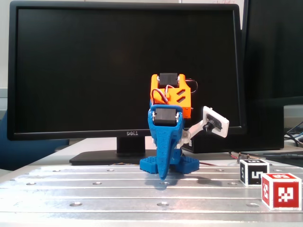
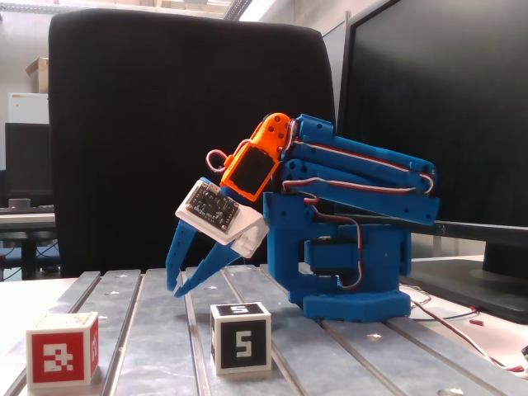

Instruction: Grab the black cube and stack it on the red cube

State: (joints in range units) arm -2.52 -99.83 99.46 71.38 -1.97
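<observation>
The black cube [image 1: 254, 171] stands on the metal table at the right in a fixed view, and in the other fixed view it [image 2: 240, 338] shows a "5" label at the front centre. The red cube [image 1: 281, 190] stands just in front of and to the right of it, and appears at the lower left in the other fixed view [image 2: 63, 349]. The two cubes are apart. My blue gripper [image 1: 163, 176] points down at the table with its tips together and holds nothing. In the side-on fixed view the gripper [image 2: 174, 291] hangs behind and to the left of the black cube, clear of both cubes.
The arm's blue base [image 2: 355, 280] sits on the slotted metal plate [image 1: 94, 189]. A Dell monitor [image 1: 125, 71] stands right behind the arm. A black chair back [image 2: 165, 124] fills the background in the other fixed view. Cables [image 2: 462, 326] lie beside the base.
</observation>
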